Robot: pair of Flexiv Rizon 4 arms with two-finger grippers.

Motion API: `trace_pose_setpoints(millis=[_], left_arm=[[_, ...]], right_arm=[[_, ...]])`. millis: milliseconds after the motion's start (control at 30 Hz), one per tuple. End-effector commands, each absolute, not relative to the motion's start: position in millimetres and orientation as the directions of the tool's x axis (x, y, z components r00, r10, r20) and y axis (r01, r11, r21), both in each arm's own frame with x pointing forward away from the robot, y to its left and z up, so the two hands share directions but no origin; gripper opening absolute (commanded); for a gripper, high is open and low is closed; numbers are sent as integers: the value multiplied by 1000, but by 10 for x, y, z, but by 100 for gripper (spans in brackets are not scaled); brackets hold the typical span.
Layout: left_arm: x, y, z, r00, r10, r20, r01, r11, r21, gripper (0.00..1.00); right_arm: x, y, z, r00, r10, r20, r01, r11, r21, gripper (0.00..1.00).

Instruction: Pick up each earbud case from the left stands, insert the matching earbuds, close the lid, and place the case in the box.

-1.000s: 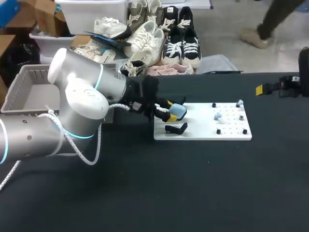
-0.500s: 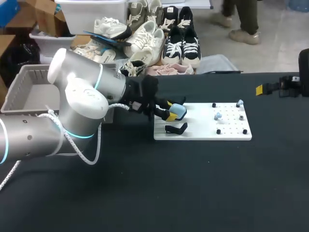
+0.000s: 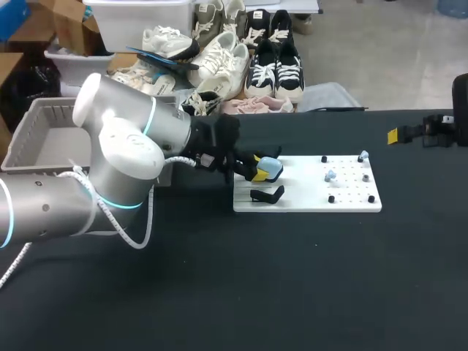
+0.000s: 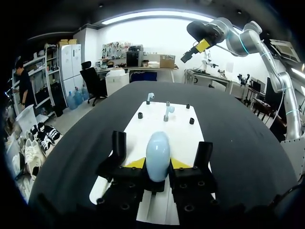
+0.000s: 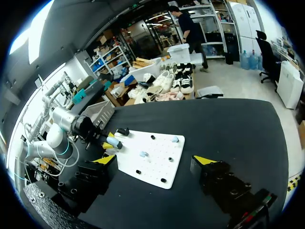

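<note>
Left hand (image 4: pixel 157 164) is closed on the pale blue case (image 4: pixel 157 152), with a yellow tip pressed to each side of it. The left fingers have closed in on the case over the last second: in the head view the case is kept at the same spot over the left end of the white board (image 3: pixel 307 196), just beside a bare black stand (image 3: pixel 267 194), and at most a slight shift of the hand is made out. The case is not yet lifted free of its own stand. The grasp is judged to be settled, so the lift away from the board is expected next. No open lid is seen, and the blue earbuds (image 3: pixel 330 175) are left on their pegs toward the board's right end. Right hand (image 5: pixel 155 161) is held wide, with nothing in it, well apart from the board. The box (image 3: pixel 44 139) is set at the left edge of the surface (image 3: pixel 292 278).
</note>
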State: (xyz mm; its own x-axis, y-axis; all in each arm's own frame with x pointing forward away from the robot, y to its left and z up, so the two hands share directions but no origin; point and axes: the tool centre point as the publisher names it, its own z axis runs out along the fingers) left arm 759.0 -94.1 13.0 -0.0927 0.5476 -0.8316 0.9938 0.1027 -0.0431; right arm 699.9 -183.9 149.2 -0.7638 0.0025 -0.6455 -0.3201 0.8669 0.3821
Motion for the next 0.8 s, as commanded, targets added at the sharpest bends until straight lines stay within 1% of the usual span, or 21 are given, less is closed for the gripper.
trace_pose_setpoints(millis=[33, 133, 167, 200, 633, 800], left_arm=[[7623, -964, 118, -91, 550, -830, 995, 93, -47, 20], [7622, -967, 116, -91, 551, -830, 995, 92, -48, 10], [7622, -969, 116, -92, 550, -830, 995, 93, -48, 2], [7622, -969, 116, -92, 550, -830, 994, 93, -49, 0], [7605, -888, 325, -113, 509, -853, 991, 125, -56, 0], [7572, -829, 481, -160, 458, -874, 984, 149, -103, 0]], right_arm=[[7008, -1846, 1488, -764, 1, -645, -323, 865, 384, 100], [7008, -1846, 1488, -764, 1, -645, -323, 865, 384, 100], [7008, -1846, 1488, -764, 1, -645, -323, 865, 384, 100], [7008, -1846, 1488, -764, 1, -645, -323, 865, 384, 100], [7008, -1846, 1488, -764, 1, -645, -323, 865, 384, 100], [7008, -1846, 1488, -764, 1, -645, -323, 865, 384, 100]])
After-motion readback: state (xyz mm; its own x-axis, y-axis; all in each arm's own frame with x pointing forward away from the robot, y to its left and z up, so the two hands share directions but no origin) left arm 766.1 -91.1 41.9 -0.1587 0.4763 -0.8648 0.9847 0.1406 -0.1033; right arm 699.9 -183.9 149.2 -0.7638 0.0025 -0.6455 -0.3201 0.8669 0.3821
